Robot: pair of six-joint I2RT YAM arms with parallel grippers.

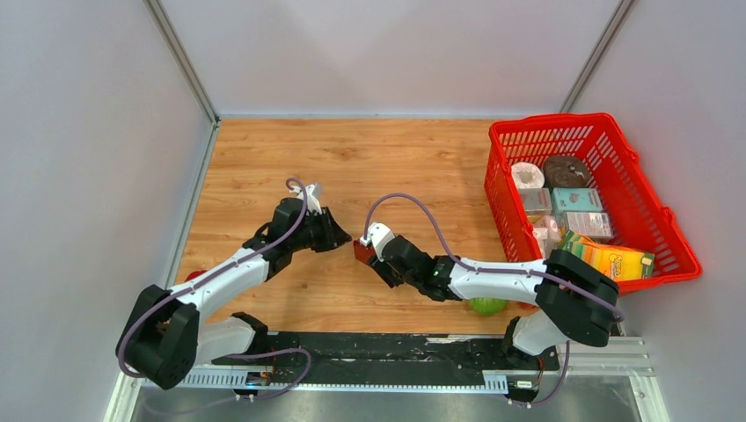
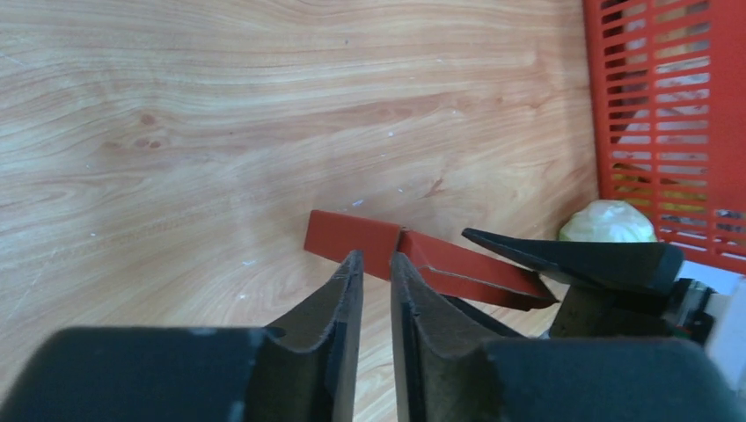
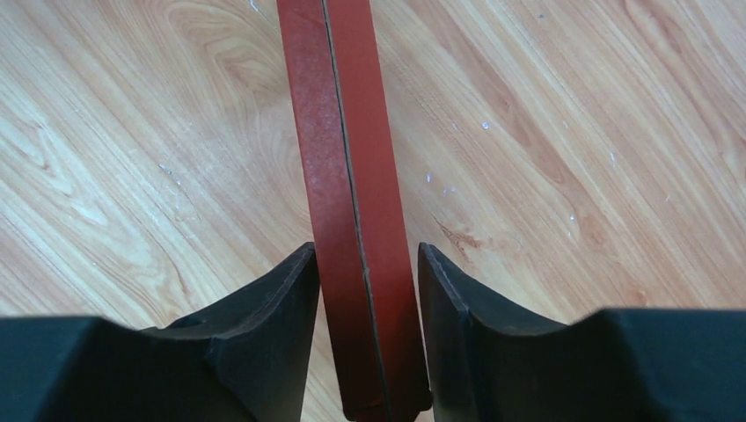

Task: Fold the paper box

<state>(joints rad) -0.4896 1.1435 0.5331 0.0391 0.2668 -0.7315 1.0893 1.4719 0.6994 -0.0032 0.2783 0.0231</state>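
Observation:
The paper box (image 1: pixel 362 251) is a dark red, long, narrow cardboard box held off the wooden table between the two arms. My right gripper (image 1: pixel 376 261) is shut on it. In the right wrist view the box (image 3: pixel 339 132) runs edge-on away from the gripper (image 3: pixel 365 251), clamped between both fingers. My left gripper (image 1: pixel 341 239) is just left of the box. In the left wrist view its jaws (image 2: pixel 376 259) stand almost together with nothing between them, tips right at the box's crease (image 2: pixel 352 239). A right finger (image 2: pixel 572 255) lies over the box's far end.
A bright red mesh basket (image 1: pixel 669 229) with several packaged items stands at the right and shows in the left wrist view (image 2: pixel 669 105). A green round object (image 1: pixel 486 306) lies beside the right arm. A small red pepper (image 1: pixel 194 275) sits by the left arm. Grey walls enclose the table.

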